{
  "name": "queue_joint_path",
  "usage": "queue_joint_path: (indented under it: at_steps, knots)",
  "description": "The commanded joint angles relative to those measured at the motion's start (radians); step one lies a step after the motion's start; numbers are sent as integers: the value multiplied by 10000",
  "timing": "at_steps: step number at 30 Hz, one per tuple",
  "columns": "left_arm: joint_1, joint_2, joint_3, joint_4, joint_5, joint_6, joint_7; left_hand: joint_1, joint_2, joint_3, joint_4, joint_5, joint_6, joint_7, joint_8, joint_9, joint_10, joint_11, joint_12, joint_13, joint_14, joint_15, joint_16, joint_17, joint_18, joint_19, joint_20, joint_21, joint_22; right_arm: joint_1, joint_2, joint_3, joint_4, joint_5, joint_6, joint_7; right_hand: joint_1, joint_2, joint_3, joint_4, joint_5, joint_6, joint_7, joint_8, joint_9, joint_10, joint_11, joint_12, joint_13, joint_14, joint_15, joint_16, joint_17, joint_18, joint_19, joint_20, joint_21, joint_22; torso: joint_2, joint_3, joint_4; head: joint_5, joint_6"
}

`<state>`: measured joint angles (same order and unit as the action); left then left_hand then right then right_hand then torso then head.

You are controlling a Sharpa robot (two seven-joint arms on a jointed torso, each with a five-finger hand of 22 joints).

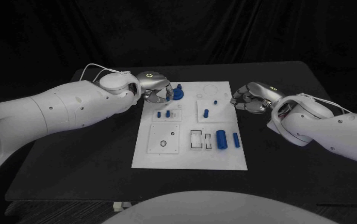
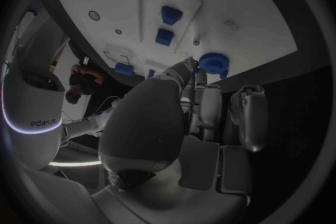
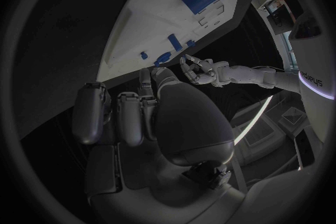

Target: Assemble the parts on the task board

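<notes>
The white task board (image 1: 190,154) lies mid-table. A blue round gear (image 1: 178,94) stands at its far left corner, and my left hand (image 1: 158,94) sits right beside it. In the left wrist view, two fingertips (image 2: 187,65) close on a small blue peg beside the gear (image 2: 213,63) while the other fingers stay curled; a firm grip is not plain. My right hand (image 1: 249,101) hovers at the board's right edge with its fingers (image 3: 126,117) curled in on nothing. Small blue pegs (image 1: 165,114) and another peg (image 1: 206,113) stand in the board. A blue cylinder (image 1: 222,139) and rod (image 1: 236,140) lie near the front.
The black table (image 1: 89,157) spreads around the board on every side. Recessed white plates (image 1: 163,139) and a slot block (image 1: 195,139) take up the board's front half. In the right wrist view, the board (image 3: 140,28) edge passes close by the curled fingers.
</notes>
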<state>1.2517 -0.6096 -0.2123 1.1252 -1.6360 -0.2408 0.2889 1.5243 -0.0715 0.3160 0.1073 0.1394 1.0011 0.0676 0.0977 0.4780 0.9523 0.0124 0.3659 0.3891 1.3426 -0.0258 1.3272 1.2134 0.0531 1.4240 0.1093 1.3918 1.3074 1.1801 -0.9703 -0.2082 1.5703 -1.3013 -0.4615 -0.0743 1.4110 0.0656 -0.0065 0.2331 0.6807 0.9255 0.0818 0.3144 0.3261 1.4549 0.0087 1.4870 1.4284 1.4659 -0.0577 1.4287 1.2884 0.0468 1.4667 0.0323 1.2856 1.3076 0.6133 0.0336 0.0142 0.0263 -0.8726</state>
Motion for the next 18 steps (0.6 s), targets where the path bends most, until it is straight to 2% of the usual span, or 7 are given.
queue_joint_path:
  at_steps: [1,11,18]
  knots:
    - [-51,21,8,-63,-21,249,-28,-62,28,-41,4,-14,-12,-78,-52,-18,-74,8,-43,-19,-100,1,-61,-13,-51,-79,20,-52,1987,-23,-19,5,18,-22,57,-173,75,65,53,0,31,75,-4,-5,10,285,-84,-36,-286,537,-99,-46,-9,160,37,88,-57,1795,-15,1,5,-4,0]
    - [-210,94,8,-294,-21,243,-44,-53,19,-44,-5,-9,2,-93,-54,-21,-90,0,-66,-35,-116,-4,-72,-24,-49,-89,21,-64,1985,-24,-44,5,39,-21,50,-173,71,61,69,-5,28,80,-6,-3,15,284,-86,-37,-288,538,-101,-42,-2,161,36,87,-60,1794,-18,8,-7,-9,0]
    - [-258,129,8,-449,-21,216,-66,-43,18,-41,-13,-1,15,-98,-53,-22,-97,-4,-77,-43,-130,-8,-84,-39,-48,-95,22,-72,1983,-25,-47,5,43,-21,39,-166,70,59,74,-8,27,81,-7,-2,16,281,-87,-40,-292,537,-101,-46,-8,161,36,87,-61,1794,-9,-1,-1,7,0]
